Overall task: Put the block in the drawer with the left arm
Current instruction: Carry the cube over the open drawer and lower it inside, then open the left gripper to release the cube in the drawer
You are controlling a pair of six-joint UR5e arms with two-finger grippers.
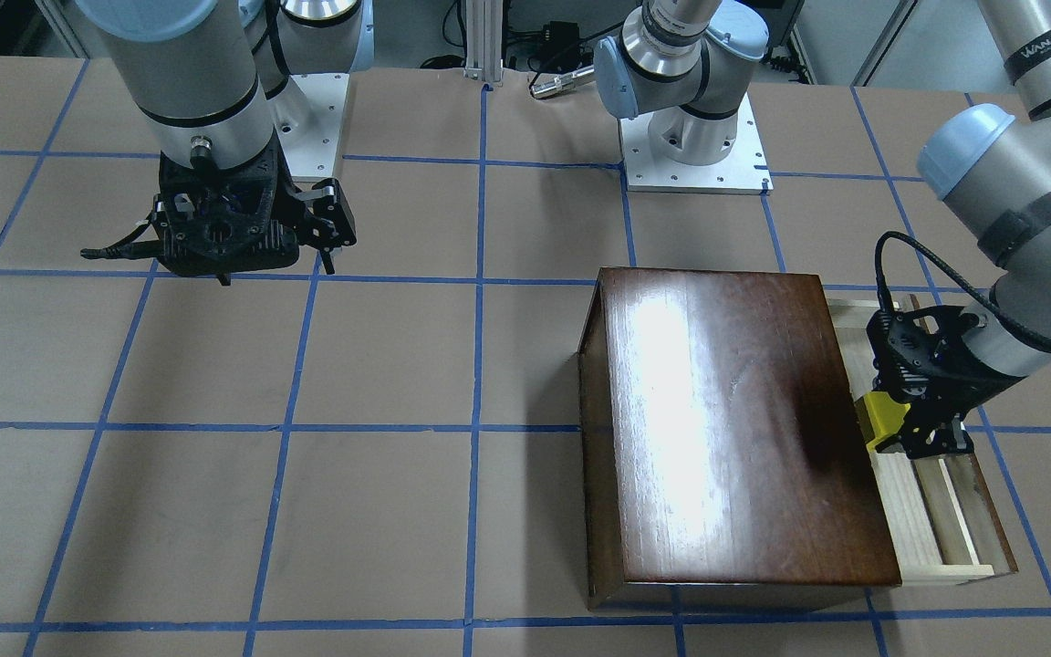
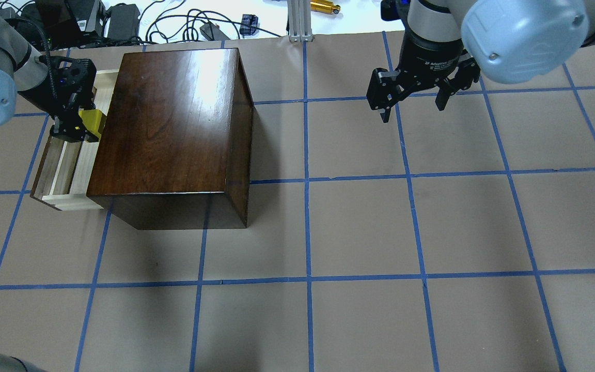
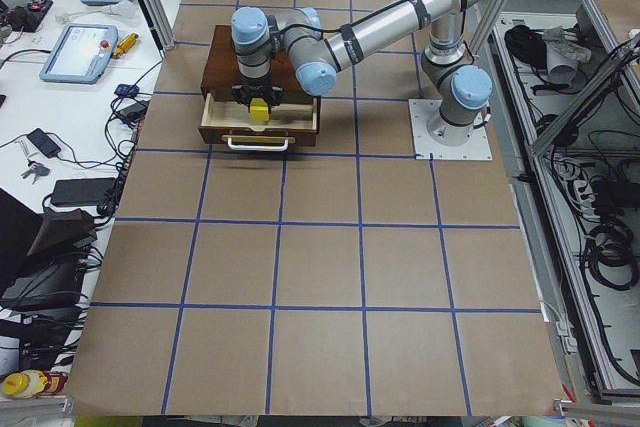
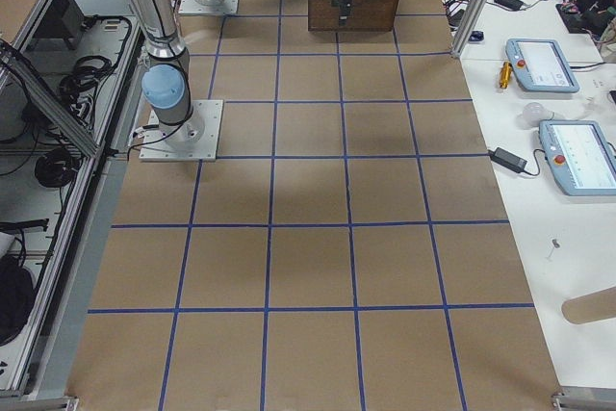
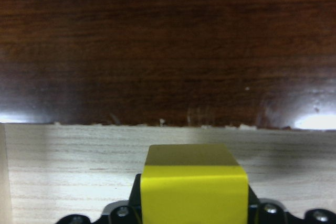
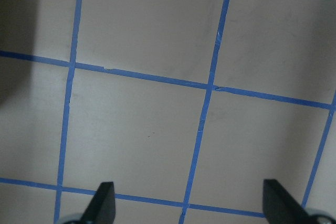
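The yellow block (image 1: 885,422) is held in my left gripper (image 1: 910,429), which is shut on it over the open drawer (image 1: 945,511). The drawer is pulled out of the dark-brown wooden box (image 1: 726,429). In the overhead view the block (image 2: 91,122) and left gripper (image 2: 78,125) sit over the pale drawer tray (image 2: 65,170) beside the box (image 2: 173,134). The left wrist view shows the block (image 5: 193,187) just above the pale drawer floor (image 5: 79,161), close to the box's face. My right gripper (image 2: 412,103) is open and empty over the table, far from the box.
The table is brown paper with a blue tape grid (image 2: 411,178). Arm bases (image 1: 694,146) stand at the robot's side. Cables and power bricks (image 2: 122,15) lie beyond the far table edge. The right wrist view shows only paper and tape (image 6: 210,87).
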